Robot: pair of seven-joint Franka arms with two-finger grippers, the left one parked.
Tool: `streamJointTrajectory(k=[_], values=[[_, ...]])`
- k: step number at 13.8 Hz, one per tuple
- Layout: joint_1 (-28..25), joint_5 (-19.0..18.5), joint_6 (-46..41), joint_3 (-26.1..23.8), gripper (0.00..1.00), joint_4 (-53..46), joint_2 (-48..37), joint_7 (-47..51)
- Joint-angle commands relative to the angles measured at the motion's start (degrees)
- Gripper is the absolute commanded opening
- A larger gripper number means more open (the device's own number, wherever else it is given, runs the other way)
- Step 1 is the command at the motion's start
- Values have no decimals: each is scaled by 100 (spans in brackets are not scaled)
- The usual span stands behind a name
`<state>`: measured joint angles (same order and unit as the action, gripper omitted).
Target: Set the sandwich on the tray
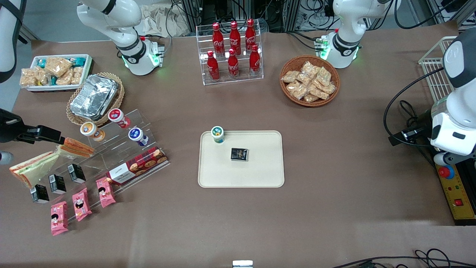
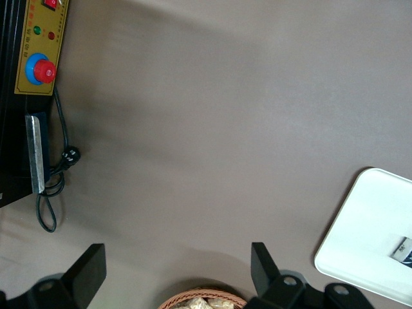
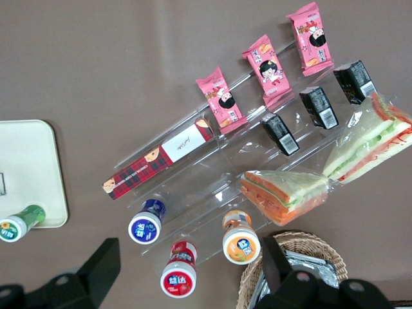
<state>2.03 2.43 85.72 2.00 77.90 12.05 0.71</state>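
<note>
The sandwich [image 1: 32, 168] lies at the working arm's end of the desk, close to that edge, resting on the low end of a clear step rack [image 1: 111, 149]. It is a big wedge in clear wrap, with white bread faces and a red and green stripe along one side. It sits out in the open, so it looks easy to reach from above.

Just beside it, on the same step, is a smaller orange sandwich [image 1: 77, 146] (not the one we want). Small black boxes [image 1: 57, 183] and pink snack packs [image 1: 80, 204] stand in rows nearer the front camera, likely set out like a shop shelf.

The gripper [image 3: 193, 270] hangs above the rack, over the little yogurt pots [image 3: 193, 248], with its two fingers spread wide and nothing between them. I think it is up high so it can look down and pick its spot.

The tray [image 1: 260, 175] waits in the middle of the desk, well apart from the sandwich. A small green-lidded pot [image 1: 218, 134] stands at one corner and a dark packet [image 1: 239, 154] lies near the middle, but there is plenty of bare room left.
</note>
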Motion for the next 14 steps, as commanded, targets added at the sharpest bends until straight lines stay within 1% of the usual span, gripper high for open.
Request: streamJointTrajectory(k=[1,10,14], values=[[8,-111,-12,-6,98,15,-71,-36],[78,-111,-20,-6,98,15,-80,-27],[166,-120,67,309,98,15,-62,17]])
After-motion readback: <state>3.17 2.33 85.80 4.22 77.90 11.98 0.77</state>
